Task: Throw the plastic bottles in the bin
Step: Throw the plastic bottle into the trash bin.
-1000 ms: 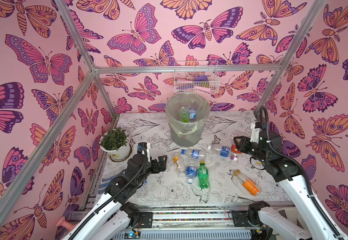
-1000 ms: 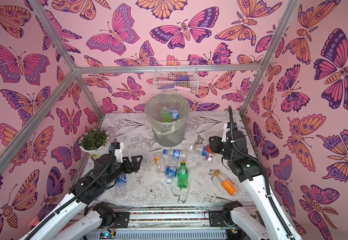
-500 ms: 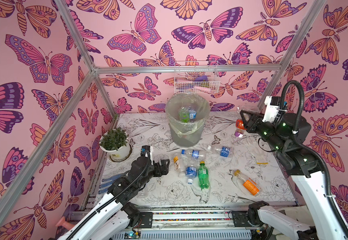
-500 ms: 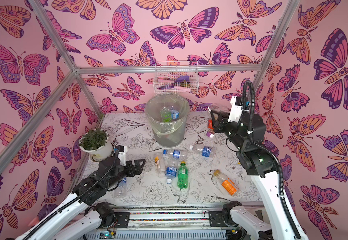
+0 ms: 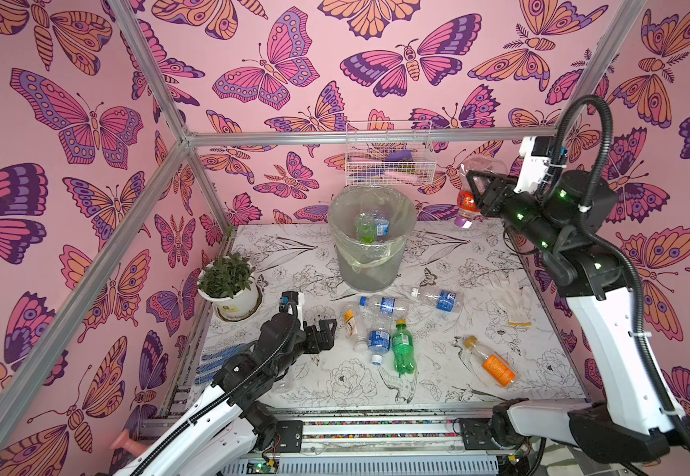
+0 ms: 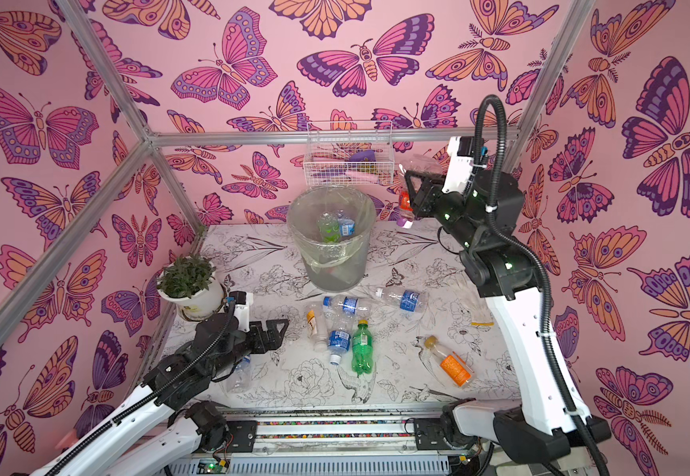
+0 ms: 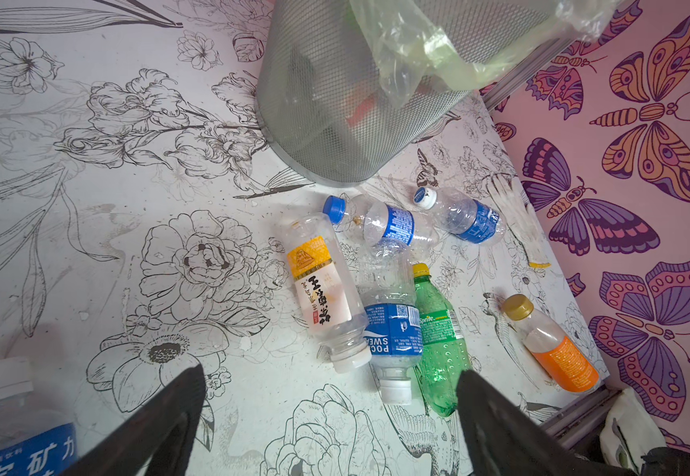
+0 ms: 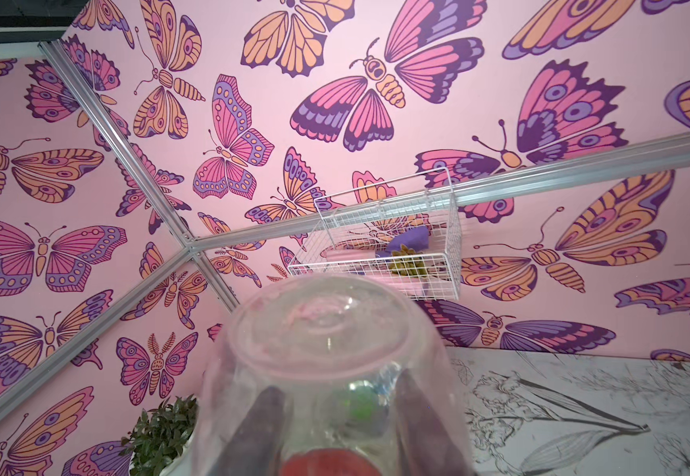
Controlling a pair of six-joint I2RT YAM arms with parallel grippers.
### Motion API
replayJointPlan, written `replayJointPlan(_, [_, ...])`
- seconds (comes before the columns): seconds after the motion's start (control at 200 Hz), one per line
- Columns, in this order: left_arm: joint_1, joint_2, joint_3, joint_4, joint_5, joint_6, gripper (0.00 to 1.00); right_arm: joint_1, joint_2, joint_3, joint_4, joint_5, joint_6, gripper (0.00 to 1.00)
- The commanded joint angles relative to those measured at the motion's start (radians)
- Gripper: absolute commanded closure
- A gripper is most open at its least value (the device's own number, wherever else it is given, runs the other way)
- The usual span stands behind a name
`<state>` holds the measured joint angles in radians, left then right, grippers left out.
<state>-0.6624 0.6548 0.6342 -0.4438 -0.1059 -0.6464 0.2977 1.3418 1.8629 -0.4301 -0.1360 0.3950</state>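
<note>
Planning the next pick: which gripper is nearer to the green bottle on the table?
Left. The left gripper hovers near the green bottle; the right gripper is raised far behind it.

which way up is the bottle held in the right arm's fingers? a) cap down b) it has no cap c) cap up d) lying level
a: the red-labelled bottle clamped in the right arm's fingers hangs with its purple cap at the bottom and its clear base on top.
</note>
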Motion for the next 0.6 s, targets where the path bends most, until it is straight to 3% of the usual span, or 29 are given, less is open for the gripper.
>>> replayJointPlan(0.0, [-0.007, -0.024, -0.012, -0.022, -0.021, -0.013, 0.03, 0.023, 0.077, 0.104, -0.033, -0.03, 0.005, 1.0])
replayJointPlan(0.18, [-0.011, -0.05, -0.011, -0.043, -0.028, -0.021, 0.03, 0.074, 0.223, 0.252, -0.069, -0.025, -0.006, 1.0])
replayJointPlan(0.436, [-0.017, -0.086, -0.001, -0.068, -0.031, -0.032, 0.04, 0.111, 0.575, 0.518, -0.256, -0.045, -0.024, 1.0])
replayJointPlan(0.471, [-0.019, -0.09, 0.002, -0.075, -0.032, -0.032, 0.04, 0.114, 0.638, 0.592, -0.314, -0.045, -0.026, 0.87])
replayJointPlan(0.511, [-0.02, -0.094, 0.006, -0.081, -0.034, -0.032, 0.04, 0.119, 0.703, 0.689, -0.4, -0.03, -0.025, 0.5])
replayJointPlan(0.541, [-0.02, -0.099, 0.01, -0.089, -0.035, -0.032, 0.04, 0.124, 0.743, 0.762, -0.466, -0.008, -0.026, 0.33])
replayJointPlan(0.566, [-0.022, -0.102, 0.013, -0.094, -0.037, -0.032, 0.04, 0.133, 0.766, 0.809, -0.506, 0.017, -0.034, 0.04])
replayJointPlan(0.596, [-0.022, -0.109, 0.014, -0.101, -0.04, -0.032, 0.04, 0.145, 0.772, 0.835, -0.532, 0.05, -0.05, 0.01])
